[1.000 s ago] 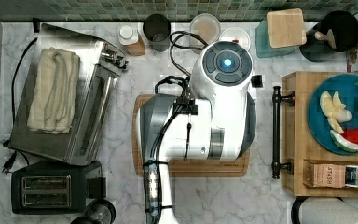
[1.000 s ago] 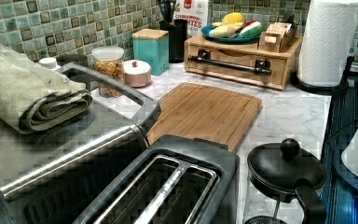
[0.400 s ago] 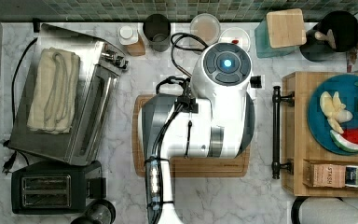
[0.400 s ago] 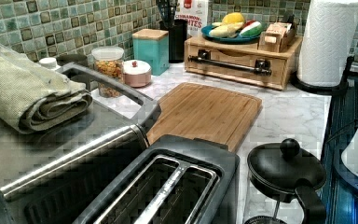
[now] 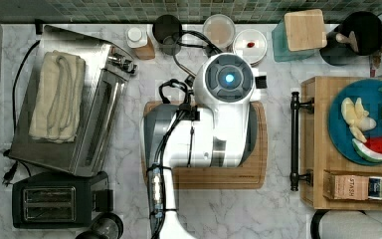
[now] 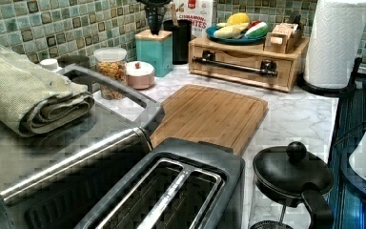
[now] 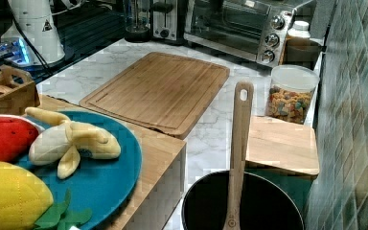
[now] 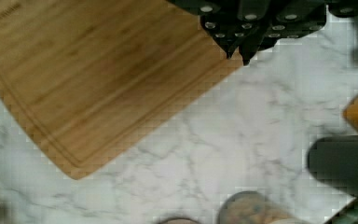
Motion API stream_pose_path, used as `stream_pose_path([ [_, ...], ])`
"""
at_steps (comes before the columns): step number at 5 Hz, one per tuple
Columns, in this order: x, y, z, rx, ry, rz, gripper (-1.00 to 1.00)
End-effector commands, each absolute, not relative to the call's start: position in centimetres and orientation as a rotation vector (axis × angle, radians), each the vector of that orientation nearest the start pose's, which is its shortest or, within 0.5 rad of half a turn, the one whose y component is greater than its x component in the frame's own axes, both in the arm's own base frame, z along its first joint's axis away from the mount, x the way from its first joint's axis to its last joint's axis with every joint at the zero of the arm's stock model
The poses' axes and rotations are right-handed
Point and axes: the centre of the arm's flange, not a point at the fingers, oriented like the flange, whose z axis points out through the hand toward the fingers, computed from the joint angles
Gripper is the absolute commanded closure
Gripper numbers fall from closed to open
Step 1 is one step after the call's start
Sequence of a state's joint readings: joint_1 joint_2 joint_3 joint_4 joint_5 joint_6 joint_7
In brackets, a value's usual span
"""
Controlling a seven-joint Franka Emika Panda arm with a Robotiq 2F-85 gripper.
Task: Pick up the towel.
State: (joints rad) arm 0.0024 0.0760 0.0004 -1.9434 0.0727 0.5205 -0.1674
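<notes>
Looking at the towel (image 5: 57, 94), lying folded lengthwise on the roof of the silver toaster oven (image 5: 97, 134) at the top view's left, well apart from the arm (image 5: 219, 114) hanging over the cutting board (image 5: 214, 177) in the middle of the worktop (image 5: 129, 204). Seeing the end effector (image 8: 244, 28) in the wrist view above the board's corner and bare marble, but not being able to tell whether open or closed.

Judging the step in hand to be the reach, with nothing grasped yet. Needing to be travelling toward the top view's left, riding high enough to be clearing the oven's handle and front edge, then descending straight over the towel's middle. Aiming across the short width and biting into several of the looping folds, not one loose layer, the soft cloth probably sagging and unfolding otherwise. Avoiding pressing into the metal roof. Lifting straight up, keeping trailing ends off the black toaster (image 5: 49, 204) just beside.
</notes>
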Motion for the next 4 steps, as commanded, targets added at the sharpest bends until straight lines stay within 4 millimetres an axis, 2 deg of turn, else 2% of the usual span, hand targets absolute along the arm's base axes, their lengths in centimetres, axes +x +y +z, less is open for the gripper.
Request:
stream_pose_path([
  [1, 55.4, 12.7, 56.9, -2.803, 0.470, -0.516, 1.00],
  [2, 55.2, 14.0, 57.4, -2.769, 0.386, -0.545, 1.00],
  [3, 55.1, 15.2, 56.9, -2.722, 0.263, -0.495, -1.00],
  [4, 55.5, 16.3, 56.1, -2.654, 0.168, -0.395, -1.00],
])
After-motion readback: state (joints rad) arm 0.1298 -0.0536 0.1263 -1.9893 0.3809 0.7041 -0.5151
